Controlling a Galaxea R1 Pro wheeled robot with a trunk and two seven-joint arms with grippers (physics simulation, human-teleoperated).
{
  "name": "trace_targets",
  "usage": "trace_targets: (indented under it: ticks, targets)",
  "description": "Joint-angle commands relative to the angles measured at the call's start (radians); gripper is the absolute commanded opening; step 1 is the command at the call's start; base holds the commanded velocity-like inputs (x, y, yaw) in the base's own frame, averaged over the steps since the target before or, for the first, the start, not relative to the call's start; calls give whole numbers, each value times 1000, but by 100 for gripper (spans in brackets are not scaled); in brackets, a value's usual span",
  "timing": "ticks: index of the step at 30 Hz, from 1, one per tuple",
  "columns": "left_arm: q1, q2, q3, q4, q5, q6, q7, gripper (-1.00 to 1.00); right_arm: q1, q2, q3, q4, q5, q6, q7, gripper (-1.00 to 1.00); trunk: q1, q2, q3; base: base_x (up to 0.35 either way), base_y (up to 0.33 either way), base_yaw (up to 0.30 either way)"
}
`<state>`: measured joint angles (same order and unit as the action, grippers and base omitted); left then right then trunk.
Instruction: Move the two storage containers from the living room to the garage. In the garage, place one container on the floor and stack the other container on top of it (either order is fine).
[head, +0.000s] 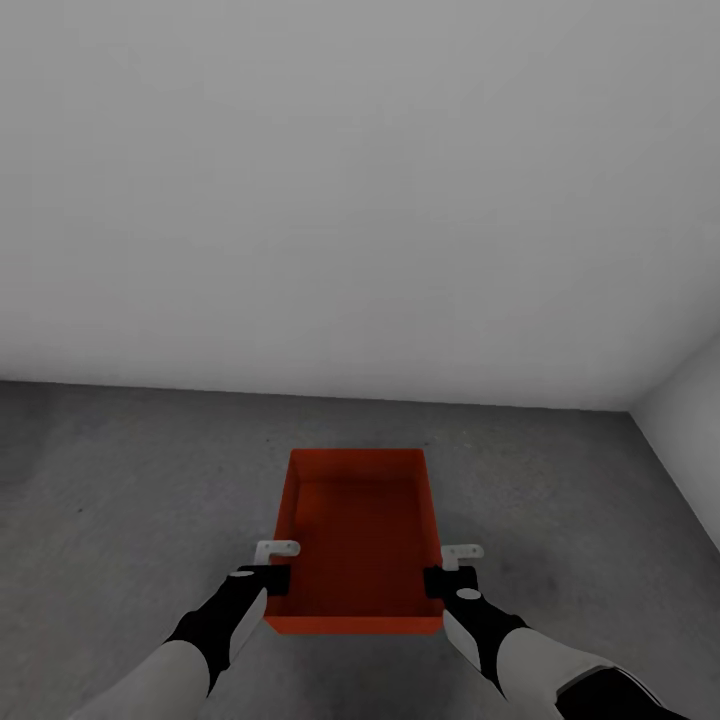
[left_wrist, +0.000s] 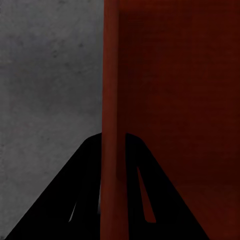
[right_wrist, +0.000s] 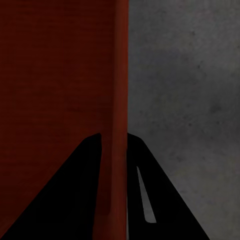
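Straddling opposite side walls, the left gripper (head: 268, 578) and right gripper (head: 450, 580) are clamped on one container (head: 360, 530), held over the floor (head: 120, 480) near the wall (head: 360, 200). Uneven release is judged likely to tip it.

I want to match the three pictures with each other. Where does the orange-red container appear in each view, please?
Head view: storage container low in the centre, held by the left gripper and right gripper on its side walls.
Left wrist view: its side wall runs upright between the fingers, its inside on the right.
Right wrist view: its wall, its inside on the left.
Shared landmark: grey concrete floor.
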<state>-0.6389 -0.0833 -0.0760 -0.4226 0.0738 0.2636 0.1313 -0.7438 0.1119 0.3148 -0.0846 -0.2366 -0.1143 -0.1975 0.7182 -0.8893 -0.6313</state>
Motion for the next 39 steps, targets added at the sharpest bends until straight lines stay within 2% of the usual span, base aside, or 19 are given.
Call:
trace_targets:
  ticks: [1, 39]
  targets:
    - [-1, 30, 58, -3, 4, 6, 13, -100, 0, -1, -11, 0, -10, -4, 1, -100, 0, -1, -1, 0, 0, 20]
    - [-1, 30, 58, -3, 6, 8, 13, -100, 0, -1, -11, 0, -10, -4, -1, -100, 146, -267, -120, 0, 0, 1]
